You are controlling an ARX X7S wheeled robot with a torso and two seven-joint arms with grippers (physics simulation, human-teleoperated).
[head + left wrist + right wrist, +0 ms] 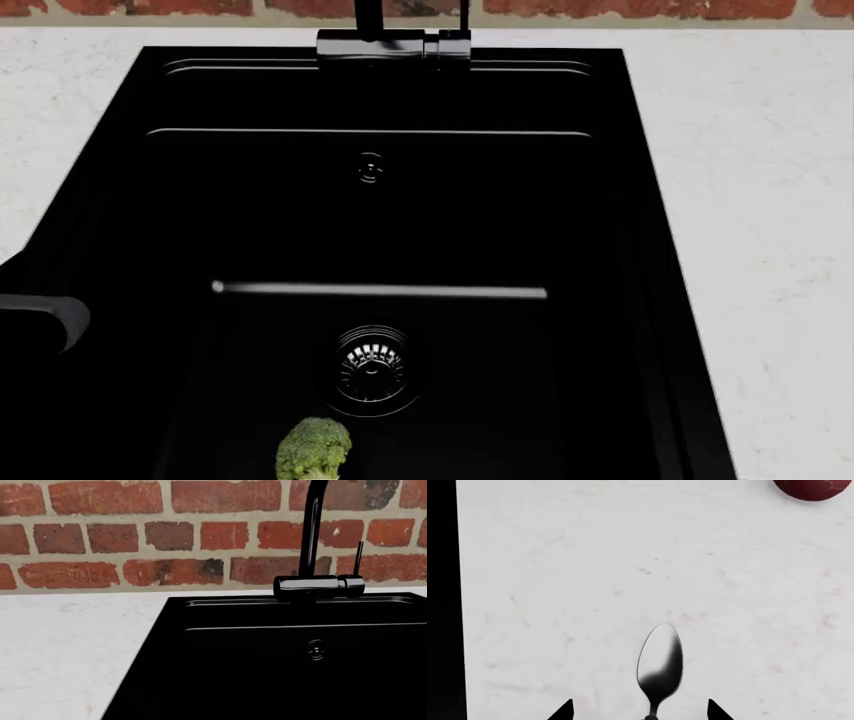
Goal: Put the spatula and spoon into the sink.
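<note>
On counter (627,570): spoon (660,667) between spread right pincer (638,711) tips.

The sink (641,200) lies open from above, with only the faucet (394,45) overhanging its back rim and my left gripper its left rim.

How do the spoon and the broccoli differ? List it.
The spoon is shiny dark-silver metal; the broccoli is matte green. The spoon lies on the white counter between the right gripper's open fingertips; the broccoli sits inside the black sink, beside the drain. Neither is gripped.
</note>
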